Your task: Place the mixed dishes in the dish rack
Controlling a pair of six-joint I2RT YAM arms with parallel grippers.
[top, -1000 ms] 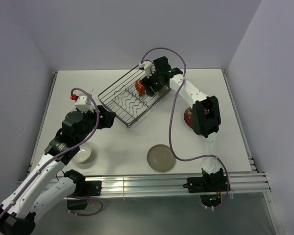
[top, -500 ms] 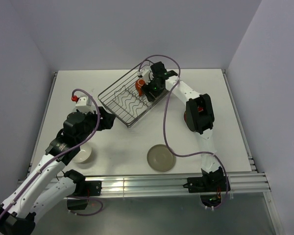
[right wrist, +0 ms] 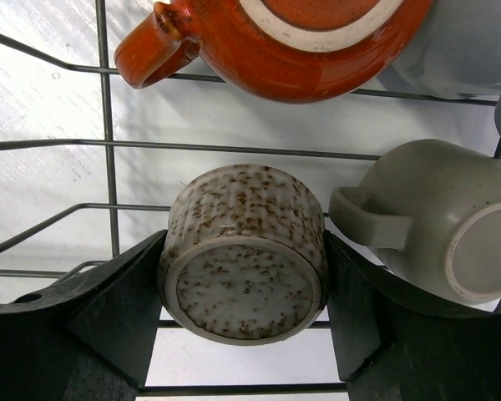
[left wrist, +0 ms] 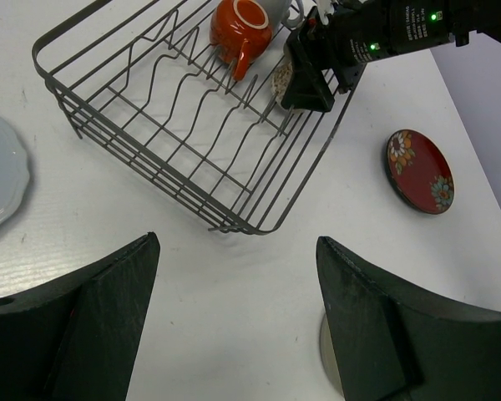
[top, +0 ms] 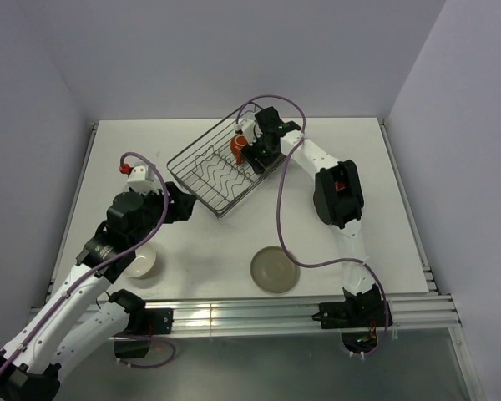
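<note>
Right wrist view is showing the right gripper (right wrist: 244,322) clamping a speckled beige cup (right wrist: 244,251) between its fingers, apparently down on the wires of the dish rack (left wrist: 117,138). An orange-red mug (right wrist: 301,42) is lying just ahead and a grey cup (right wrist: 434,225) to its right. Meanwhile the left gripper (left wrist: 235,251) is hovering with jaws spread and empty, the rack lying ahead of it.
</note>
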